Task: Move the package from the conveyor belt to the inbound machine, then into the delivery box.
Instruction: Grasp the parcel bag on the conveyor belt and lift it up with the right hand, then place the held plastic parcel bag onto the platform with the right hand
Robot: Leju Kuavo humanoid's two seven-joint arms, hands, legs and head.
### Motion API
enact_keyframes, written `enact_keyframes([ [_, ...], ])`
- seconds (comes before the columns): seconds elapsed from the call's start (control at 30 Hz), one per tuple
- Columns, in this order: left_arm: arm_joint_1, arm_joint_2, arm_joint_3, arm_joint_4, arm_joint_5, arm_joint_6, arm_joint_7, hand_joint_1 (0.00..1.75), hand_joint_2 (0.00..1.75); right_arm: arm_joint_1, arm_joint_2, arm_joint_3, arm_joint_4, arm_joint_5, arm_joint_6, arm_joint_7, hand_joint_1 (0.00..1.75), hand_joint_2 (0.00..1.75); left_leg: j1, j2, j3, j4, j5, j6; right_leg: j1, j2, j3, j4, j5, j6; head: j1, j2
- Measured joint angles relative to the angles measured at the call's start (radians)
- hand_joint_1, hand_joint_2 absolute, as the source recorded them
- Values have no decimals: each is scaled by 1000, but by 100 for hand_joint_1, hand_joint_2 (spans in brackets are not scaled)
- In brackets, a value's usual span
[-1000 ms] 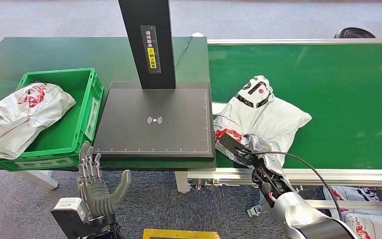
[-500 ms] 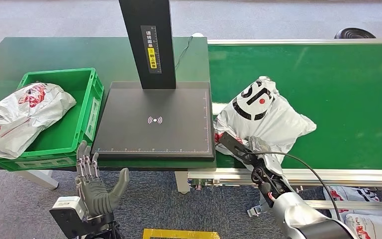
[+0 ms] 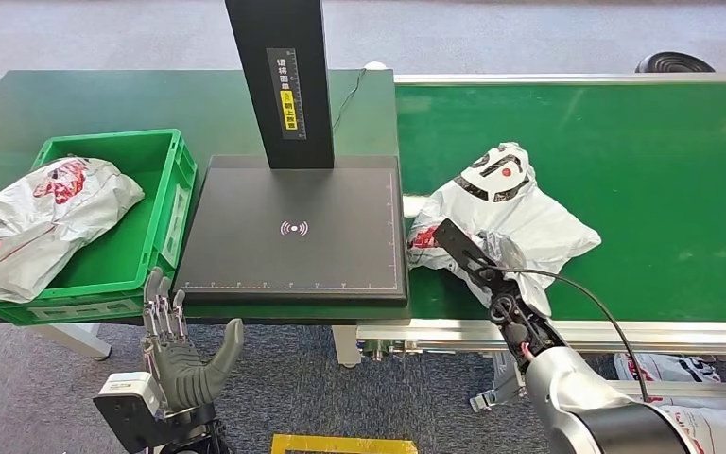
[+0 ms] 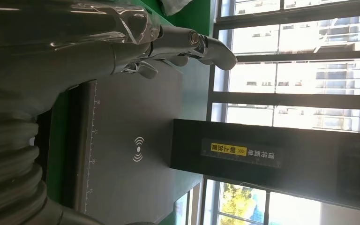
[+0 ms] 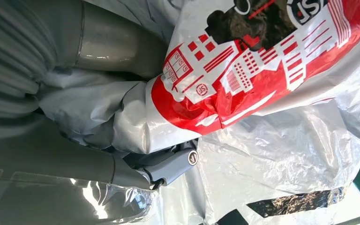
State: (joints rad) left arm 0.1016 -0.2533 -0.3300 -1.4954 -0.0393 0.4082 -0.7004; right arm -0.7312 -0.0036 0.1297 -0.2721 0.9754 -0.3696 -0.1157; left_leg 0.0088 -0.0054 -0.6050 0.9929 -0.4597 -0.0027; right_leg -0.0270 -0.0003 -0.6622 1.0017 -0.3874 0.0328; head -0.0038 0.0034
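Head view shows the package (image 3: 510, 213), a crumpled white plastic mail bag with red and black print, lying on the conveyor belt (image 3: 643, 161) at its left end, just beside the edge of the scanner plate (image 3: 293, 232). The right hand (image 3: 487, 255) is clamped on the bag's near side; the right wrist view shows plastic bunched tightly between thumb and fingers (image 5: 168, 166). Compared with a second ago, the bag has changed shape and its printed top has risen and shifted, while the hand has moved up. That suggests the grip is holding and the lift off the belt is beginning, though most of the bag looks to rest on the belt. The next move is probably a higher lift off the belt. The left hand (image 3: 184, 355) waits below the table's front edge, fingers spread and holding nothing. Further left, the green box (image 3: 165, 151) at the table's left edge already holds another bag (image 3: 43, 213).
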Motion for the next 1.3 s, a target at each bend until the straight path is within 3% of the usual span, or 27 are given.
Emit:
enact_keyframes([
  [0.33, 0, 0, 0, 1, 0, -4, 0, 0, 175, -16, -4, -7, -3, 4, -24, -14, 175, 175, 0, 0, -1, 0, 0, 0, 0, 0, 0, 0, 0, 0, 0, 0],
  [0.67, -25, 9, -26, 26, 13, -24, 0, 0, 175, -216, -20, -1, -40, 87, 43, -81, 175, 175, 0, 0, -1, 0, 1, 0, 0, 0, -1, 0, 1, 0, 0, 0],
  [0.97, -50, 16, -45, 40, 30, -24, 0, 0, 175, -411, -11, 33, -48, 136, 113, -58, 175, 175, 0, 0, -1, 0, 1, 0, 0, 0, -1, 0, 1, 0, 0, 0],
  [1.3, -70, 16, -48, 55, 33, -24, 0, 0, 175, -464, -9, 47, -48, 134, 121, -58, 175, 175, 0, 0, -1, 0, 1, 0, 0, 0, -1, 0, 1, 0, 0, 0],
])
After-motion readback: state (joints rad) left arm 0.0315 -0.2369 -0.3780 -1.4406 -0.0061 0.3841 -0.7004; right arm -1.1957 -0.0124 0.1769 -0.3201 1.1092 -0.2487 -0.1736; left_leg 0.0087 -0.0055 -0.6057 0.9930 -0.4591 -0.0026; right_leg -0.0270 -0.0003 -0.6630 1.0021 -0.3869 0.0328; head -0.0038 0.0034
